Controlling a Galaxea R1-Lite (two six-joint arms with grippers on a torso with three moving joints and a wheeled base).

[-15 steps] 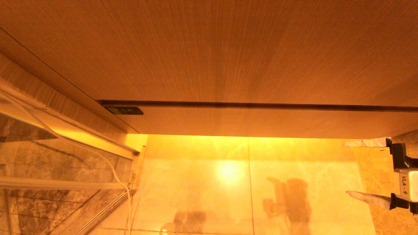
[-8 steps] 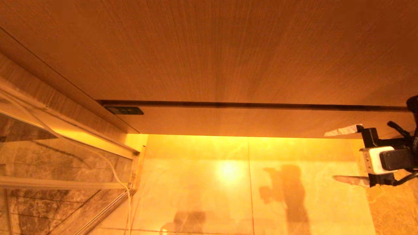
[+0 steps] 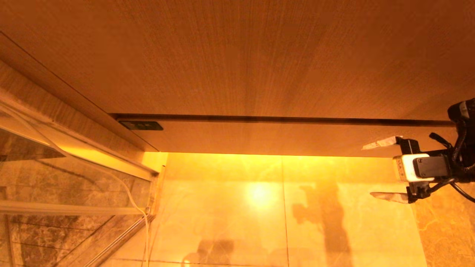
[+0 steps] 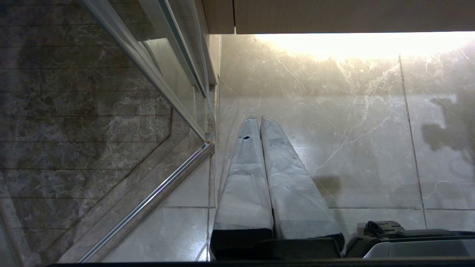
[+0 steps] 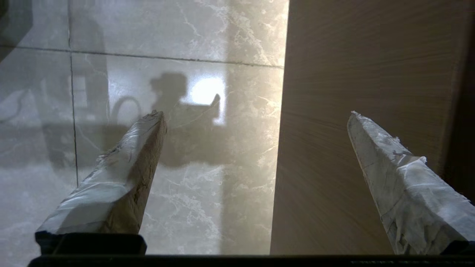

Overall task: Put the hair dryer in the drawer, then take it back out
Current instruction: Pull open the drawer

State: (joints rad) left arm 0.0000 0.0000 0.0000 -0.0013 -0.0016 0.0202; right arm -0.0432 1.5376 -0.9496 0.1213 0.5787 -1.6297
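r hand (image 3: 374, 168) open, prob near drawer (image 3: 259, 137)

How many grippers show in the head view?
1: the right gripper, open, at the right end of the closed drawer. The left gripper, shut, shows only in its wrist view.

The only text that can be read is 'VLA' on the right gripper. The small dark label (image 3: 141, 125) at the corner of the drawer (image 3: 282, 138) front shows only faint marks, too small to make out as letters or numbers.
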